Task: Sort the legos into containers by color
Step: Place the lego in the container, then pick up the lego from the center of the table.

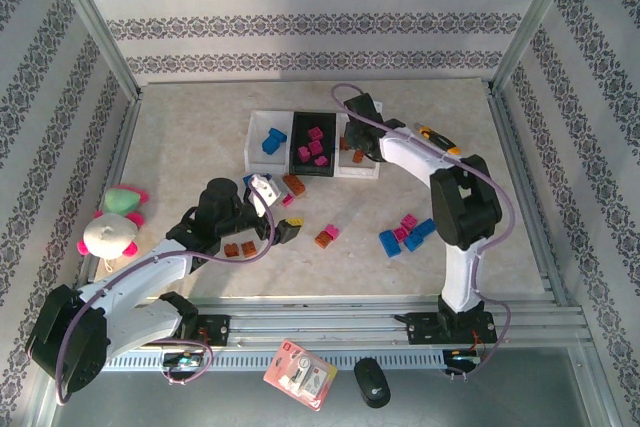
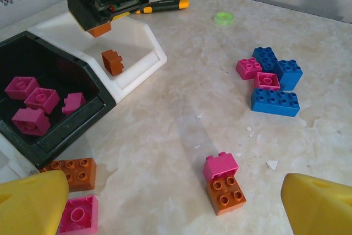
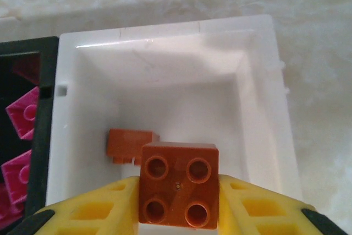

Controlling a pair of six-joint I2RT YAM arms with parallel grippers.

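My right gripper is shut on an orange lego and holds it just above the right white container, where another orange lego lies. The black container beside it holds several pink legos. Two blue legos sit in the left white container. My left gripper is open over the table, a little short of a pink lego lying against an orange one. Its yellow fingers hold nothing.
Blue and pink legos cluster on the table to the right. Two orange legos lie near my left arm. A utility knife and a green ring lie to the right of the trays. A plush toy sits far left, a red-and-white packet at the near edge.
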